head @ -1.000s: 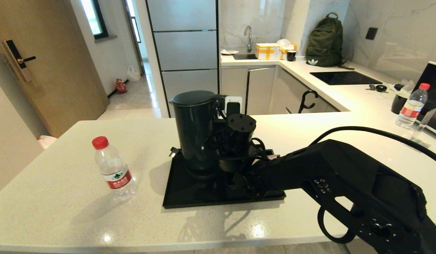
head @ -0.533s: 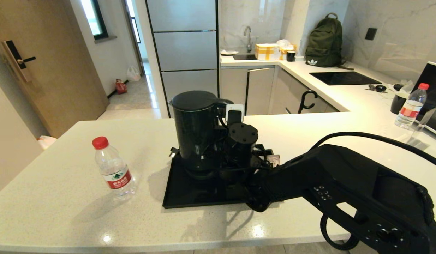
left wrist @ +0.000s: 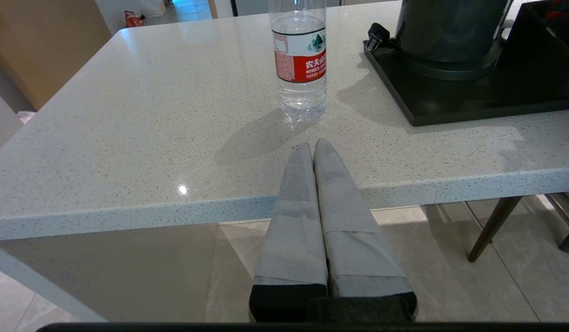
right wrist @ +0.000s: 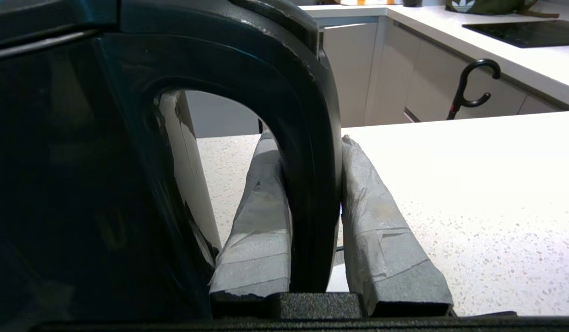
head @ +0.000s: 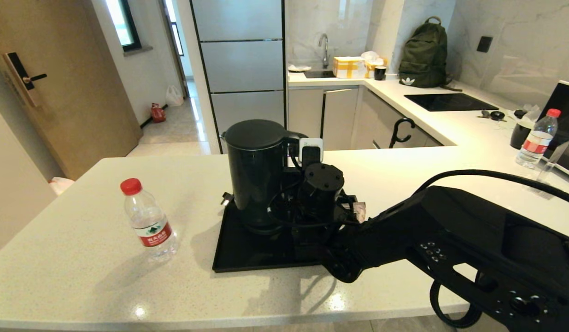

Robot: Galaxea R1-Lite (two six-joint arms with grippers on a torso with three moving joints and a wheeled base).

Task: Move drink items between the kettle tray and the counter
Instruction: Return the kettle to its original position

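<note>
Both padded fingers (right wrist: pixel 261 216) of my right gripper (right wrist: pixel 307 152) are clamping the handle of the black kettle (head: pixel 255 170), which is standing toward the far left corner of the kettle tray (head: pixel 247 251) at mid-counter (head: pixel 81 276). My left gripper (left wrist: pixel 312 150) is hovering off the front edge with fingers pressed together, pointing at the water bottle (head: pixel 148 220) standing beside the tray's left edge. A pinkish tea sachet (head: pixel 359 210) is peeking out at the tray's far right corner.

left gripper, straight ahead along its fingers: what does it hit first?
Most likely the water bottle. The left gripper, shut, points over the counter edge, and the bottle stands upright dead ahead with nothing between. Its height above the counter is hard to judge.
</note>
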